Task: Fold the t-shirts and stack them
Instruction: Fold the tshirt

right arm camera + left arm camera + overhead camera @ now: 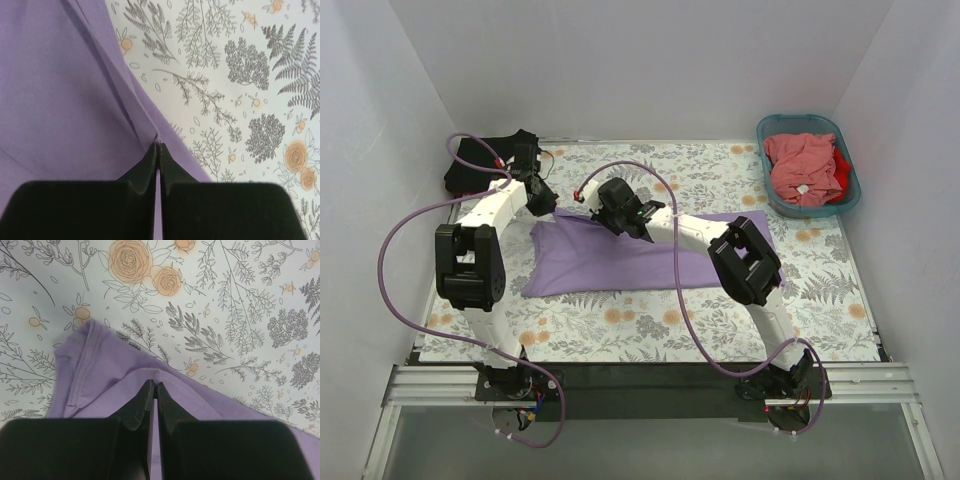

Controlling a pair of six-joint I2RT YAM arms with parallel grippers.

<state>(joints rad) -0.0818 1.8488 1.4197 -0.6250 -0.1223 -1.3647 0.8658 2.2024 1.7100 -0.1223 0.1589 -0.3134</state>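
1. Top view. Lavender t-shirt (620, 262) spread flat at the middle of the table (720, 320), long side running left to right. Left gripper (542, 197) holding the shirt up near its far left corner, right gripper (612, 215) holding up its far edge nearer the middle. Black t-shirt (480, 165) folded at the table's far left corner. Teal basket (767, 190) at the far right corner, holding a salmon-pink t-shirt (805, 165) and a red t-shirt (842, 165).
2. Left wrist view. Jaws pressed together, pinching a raised crease of lavender cloth beside a stitched hem, with printed table cover beyond.
3. Right wrist view. Jaws likewise pressed together, pinching a ridge at the cloth's edge, with flat lavender fabric to one side.
4. Step in hand, as judged: folding the far edge over toward the near edge. Raise both pinches to equal height, carry them together, keep the span between them taut, lay edge on edge, and release only once the cloth is down.
5. Hidden or unclear. Right end of the shirt covered by the right arm. Number of layers pinched not discernible. Collar and sleeves hard to make out. Red t-shirt mostly buried, black t-shirt partly behind the left arm.
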